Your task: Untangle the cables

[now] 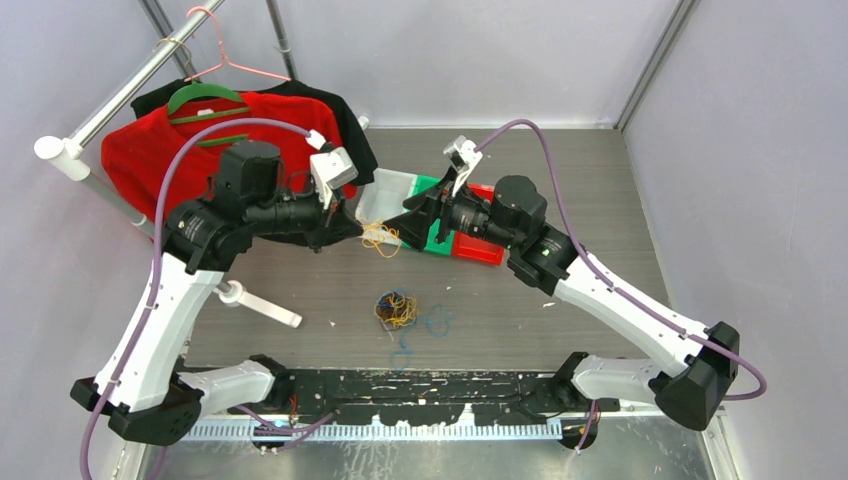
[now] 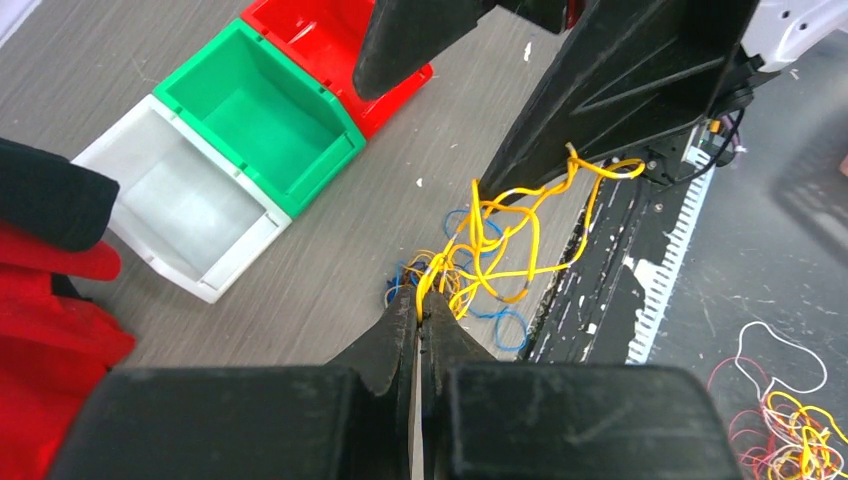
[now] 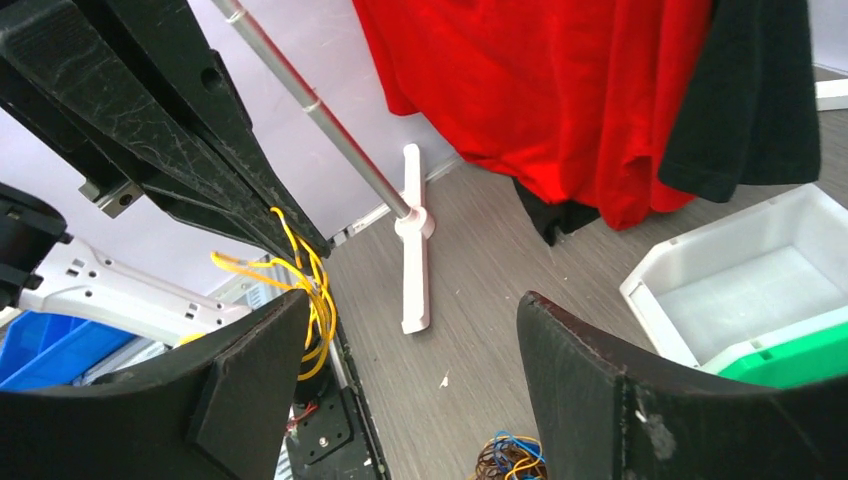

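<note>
Left gripper (image 2: 418,300), aloft, pinches yellow cables (image 2: 500,240); right gripper (image 3: 415,312) faces it, jaws wide apart.

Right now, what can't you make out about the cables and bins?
- Red bin: inside mostly covered by the right arm in the top view, by a finger of the right gripper in the left wrist view.
- Table clump: too small in the top view, cut by the bottom edge in the right wrist view.
- Yellow cables: overlap blue strands in the left wrist view; joined or not, unclear.
</note>
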